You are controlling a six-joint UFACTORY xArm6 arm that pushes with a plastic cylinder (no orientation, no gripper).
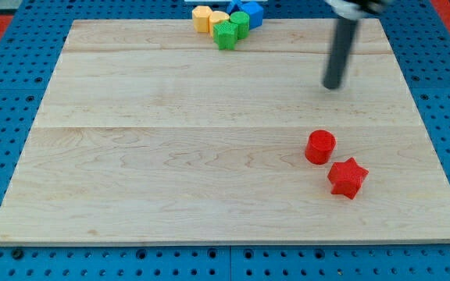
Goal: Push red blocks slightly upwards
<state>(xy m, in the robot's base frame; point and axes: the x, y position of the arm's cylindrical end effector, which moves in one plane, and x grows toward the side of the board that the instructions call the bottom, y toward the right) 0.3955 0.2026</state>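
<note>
While the rod hangs over the counter's right half, these lines take the scene item by item.

Counter: pale wooden board [170, 156] on a blue pegboard, carrying every block.

My tip: lower end of the dark rod [333, 86], standing apart from all blocks, at about 2 o'clock from the board's middle.

Jaws: none on this rig — the arm ends in a plain rod, so nothing can be said of apart or together.

Red cylinder: red cylinder [319, 147] sits at about 4 o'clock from the board's middle, in the lower right part of the counter.

Red star: red star block [347, 177] lies just beside the cylinder, at its 4 o'clock — whether they touch I cannot tell.

Key relation: both red blocks lie at roughly 6 o'clock from my tip, well apart from it; the pair's line runs from 10 o'clock to 4 o'clock.

Judgement of the move: to send them toward 12 o'clock, my tip would need to come round to their 6 o'clock side first, since it now stands on the side they are meant to travel toward.

Risk: swinging round on the 3 o'clock side passes close to the star and could nudge it sideways.

Other blocks: a cluster at the board's 12 o'clock edge — yellow blocks [208, 19], green blocks [230, 30], blue blocks [249, 12] — far from the reds and from my tip.
</note>
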